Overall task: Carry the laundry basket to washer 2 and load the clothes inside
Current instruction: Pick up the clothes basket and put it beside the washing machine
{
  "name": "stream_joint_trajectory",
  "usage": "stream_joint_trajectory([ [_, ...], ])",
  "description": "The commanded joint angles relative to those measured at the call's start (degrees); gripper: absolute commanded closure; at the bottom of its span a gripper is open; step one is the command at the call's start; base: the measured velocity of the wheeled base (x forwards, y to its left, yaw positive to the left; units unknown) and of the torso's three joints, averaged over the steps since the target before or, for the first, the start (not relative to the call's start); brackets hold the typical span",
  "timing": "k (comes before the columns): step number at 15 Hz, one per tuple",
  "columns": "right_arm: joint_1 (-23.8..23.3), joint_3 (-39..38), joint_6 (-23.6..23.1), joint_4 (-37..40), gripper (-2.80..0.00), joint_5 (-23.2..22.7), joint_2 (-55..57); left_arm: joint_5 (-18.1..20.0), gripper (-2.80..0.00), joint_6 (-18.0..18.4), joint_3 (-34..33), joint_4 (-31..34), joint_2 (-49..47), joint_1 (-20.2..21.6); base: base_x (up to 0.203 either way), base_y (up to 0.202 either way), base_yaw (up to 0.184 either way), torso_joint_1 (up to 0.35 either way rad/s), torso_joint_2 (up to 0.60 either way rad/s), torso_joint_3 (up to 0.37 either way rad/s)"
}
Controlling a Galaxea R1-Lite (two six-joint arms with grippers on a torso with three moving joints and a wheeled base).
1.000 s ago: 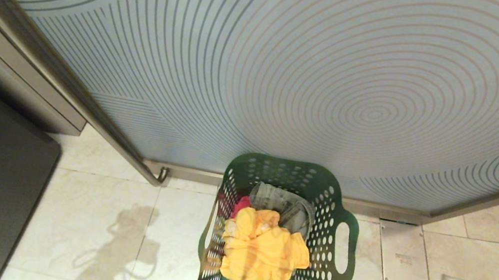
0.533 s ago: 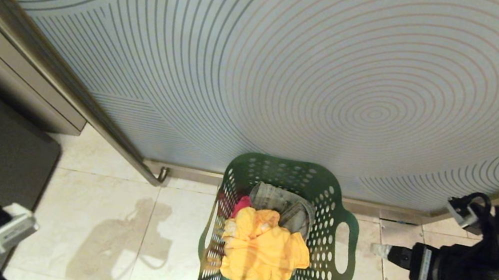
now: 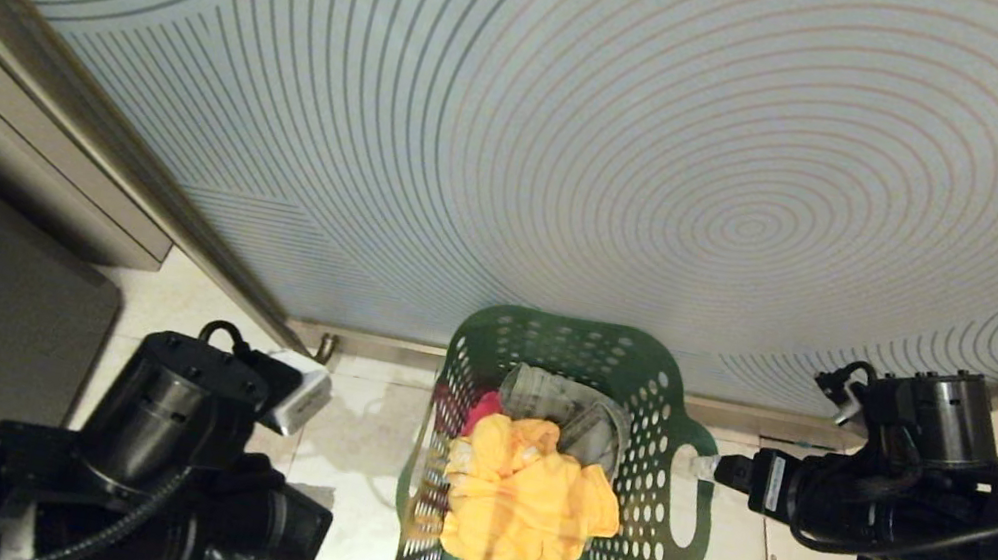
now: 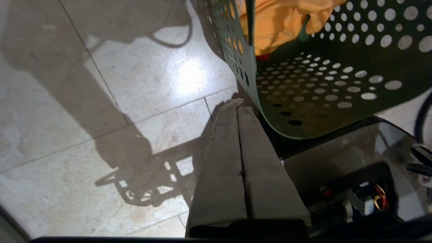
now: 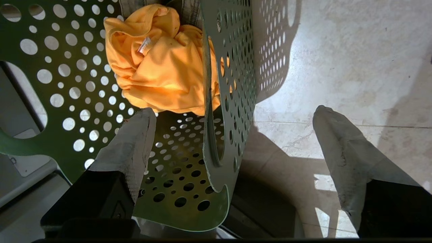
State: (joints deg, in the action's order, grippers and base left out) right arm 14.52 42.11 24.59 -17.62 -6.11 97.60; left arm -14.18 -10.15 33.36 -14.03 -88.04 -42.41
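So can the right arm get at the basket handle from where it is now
Probably yes. The right gripper is open, its fingers straddling the laundry basket wall at the handle cut-out, one inside and one outside, with nothing between them but the wall.

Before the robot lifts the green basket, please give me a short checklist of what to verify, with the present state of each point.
1. Right gripper open, one finger on each side of the laundry basket wall at the handle: ok.
2. Left gripper ready to grasp: not ok, shut, beside the basket, outside it.
3. Clothes inside, below the rim: ok.
4. Basket upright on the floor: ok.
5. Washer 2 located: cannot tell, no numeral visible.
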Motion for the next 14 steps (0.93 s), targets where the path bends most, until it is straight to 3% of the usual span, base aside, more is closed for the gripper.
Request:
stream_joint_trajectory([
  [1,0.06,0.45,0.2,0.43,-2.8,-0.22,0.15,-3.42,0.0,-0.28,1.59,0.04,-2.63,-2.64,0.0,0.0,0.0,0.0,0.0,0.0],
  [9,0.42,2.37,1.25,2.86,-2.8,-0.57,0.33,-4.05,0.0,-0.47,1.26,-0.03,-0.43,-3.2,0.0,0.0,0.0,0.0,0.0,0.0],
  [10,0.42,3.07,1.42,2.86,-2.8,-0.57,0.9,-3.94,-2.8,-0.48,1.3,-0.2,-0.81,-3.47,0.0,0.0,0.0,0.0,0.0,0.0],
  [14,0.42,5.18,3.14,3.88,-2.8,-1.95,1.51,-3.75,-2.8,-0.97,2.69,-0.34,-2.61,-4.27,0.0,0.0,0.0,0.0,0.0,0.0],
])
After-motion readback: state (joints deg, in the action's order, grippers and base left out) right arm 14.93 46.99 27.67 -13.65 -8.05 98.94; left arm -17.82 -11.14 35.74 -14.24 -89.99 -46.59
